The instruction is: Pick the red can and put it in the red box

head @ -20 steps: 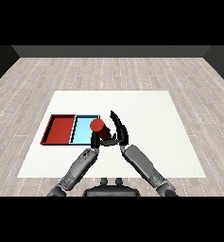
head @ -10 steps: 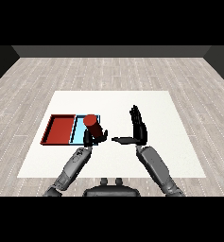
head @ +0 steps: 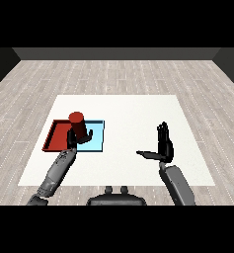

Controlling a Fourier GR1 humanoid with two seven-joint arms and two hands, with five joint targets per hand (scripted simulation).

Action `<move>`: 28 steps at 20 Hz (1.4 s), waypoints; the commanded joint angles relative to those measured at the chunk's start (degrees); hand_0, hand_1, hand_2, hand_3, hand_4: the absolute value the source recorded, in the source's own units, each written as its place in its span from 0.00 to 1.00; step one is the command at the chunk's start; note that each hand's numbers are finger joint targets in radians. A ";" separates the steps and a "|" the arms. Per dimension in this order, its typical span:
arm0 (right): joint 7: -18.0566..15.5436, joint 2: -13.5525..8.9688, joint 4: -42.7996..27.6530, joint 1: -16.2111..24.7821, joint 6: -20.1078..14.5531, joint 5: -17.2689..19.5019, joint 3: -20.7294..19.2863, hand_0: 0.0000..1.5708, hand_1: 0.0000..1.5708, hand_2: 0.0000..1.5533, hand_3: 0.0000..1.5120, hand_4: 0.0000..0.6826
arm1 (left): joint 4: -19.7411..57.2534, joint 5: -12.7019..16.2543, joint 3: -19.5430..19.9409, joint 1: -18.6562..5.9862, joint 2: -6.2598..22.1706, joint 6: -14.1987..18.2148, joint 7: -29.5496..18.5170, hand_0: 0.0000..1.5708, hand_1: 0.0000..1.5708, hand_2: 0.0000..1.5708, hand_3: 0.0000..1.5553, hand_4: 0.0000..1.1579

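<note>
Where trays meet, cylindrical red can [head: 78, 126]

- Surface [head: 133, 113]: white, rectangular, its far edge running straight across the view.
- Light blue tray [head: 96, 141]: shallow, lying flat on the left part of the surface; only its right portion and near rim show.
- Floor [head: 113, 76]: pale grey wood planking on every side of the surface.
- Wall [head: 118, 53]: dark, beyond the floor.

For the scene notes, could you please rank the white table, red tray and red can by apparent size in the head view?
1. White table, by far the largest.
2. Red tray, partly hidden.
3. Red can, smallest, though it is lifted nearer the camera in the left robot hand.
</note>
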 commanded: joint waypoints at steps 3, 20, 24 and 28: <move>-1.26 -3.11 -1.88 6.58 2.48 -0.52 -3.43 0.00 0.00 0.00 0.00 0.00 | 6.50 2.64 9.02 -2.00 8.67 -5.68 1.48 1.00 1.00 0.99 0.94 0.94; -0.32 -0.31 13.14 -2.68 2.80 -0.42 -8.20 0.00 0.00 0.00 0.00 0.00 | 57.54 -6.11 11.37 -21.31 5.01 -5.00 4.25 0.47 0.47 0.47 0.47 0.70; -3.71 -0.40 18.11 -3.02 5.45 -0.30 -8.81 0.00 0.00 0.00 0.00 0.00 | 62.57 -7.37 10.90 -22.04 6.33 -6.75 6.32 0.38 0.38 0.40 0.26 0.67; -2.97 -0.60 17.84 -5.60 5.14 -0.51 -10.08 0.00 0.00 0.00 0.00 0.00 | 64.44 -4.32 14.54 -21.87 6.50 -5.04 7.72 0.56 0.56 0.56 0.22 0.58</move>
